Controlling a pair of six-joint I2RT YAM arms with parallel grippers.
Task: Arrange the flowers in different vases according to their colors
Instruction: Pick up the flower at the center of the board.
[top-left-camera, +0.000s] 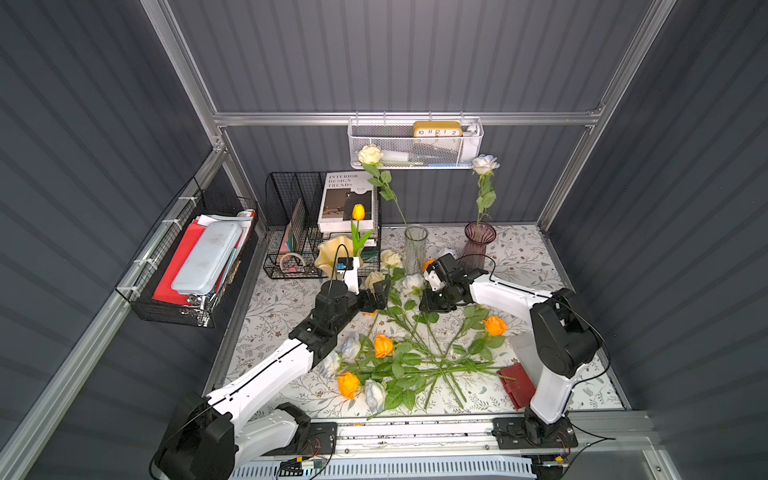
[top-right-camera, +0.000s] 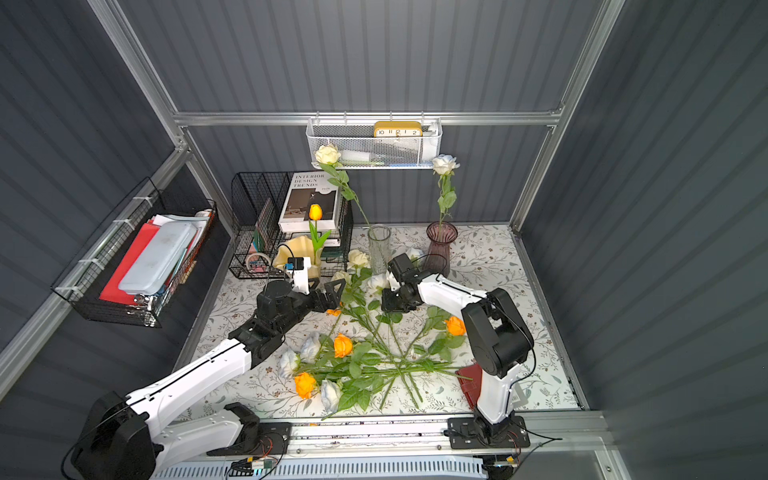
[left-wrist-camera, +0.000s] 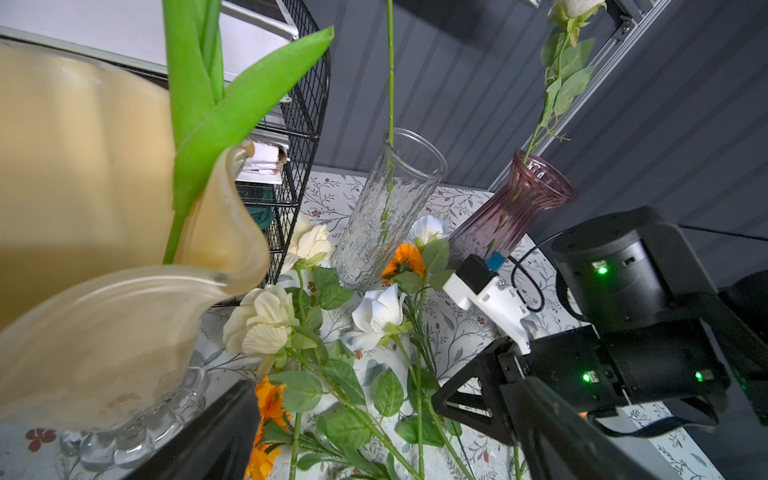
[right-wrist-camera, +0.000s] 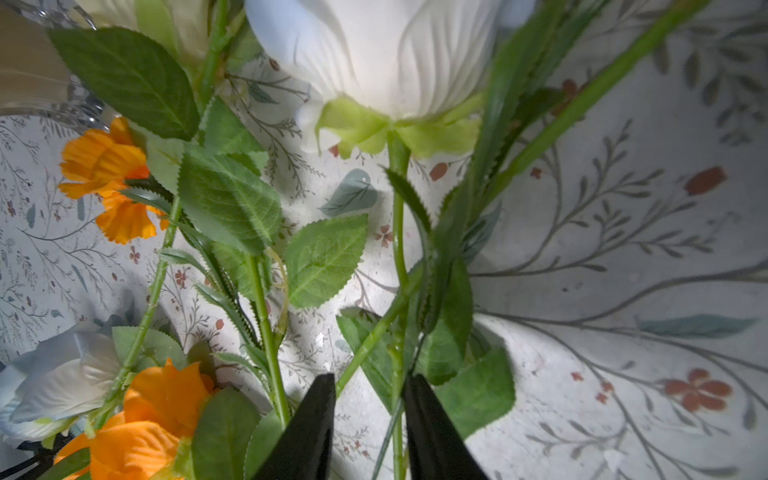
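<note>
- Right gripper (right-wrist-camera: 370, 378) jaws are seen slightly apart astride a white rose (right-wrist-camera: 374, 54) stem, unclamped.
- Left gripper (top-left-camera: 376, 297) is spread wide, empty.
- Flowers (top-left-camera: 399, 361) are heaped mid-tablecloth (top-left-camera: 523, 257).
- "INTERIOR DESIGN TRENDS" is printed on book (top-left-camera: 347, 203); rest illegible.

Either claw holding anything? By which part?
Nothing held: the right claw sits open astride the stem of the white rose, not clamped; the left claw is open, empty.

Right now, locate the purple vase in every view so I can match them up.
Both top views: the purple vase stands at the back, just right of the clear vase, with one white rose in it.
Left wrist: the purple vase stands beside the clear vase.
Right wrist: not in it.
Shared landmark: that clear vase, in every view but the right wrist's.
</note>
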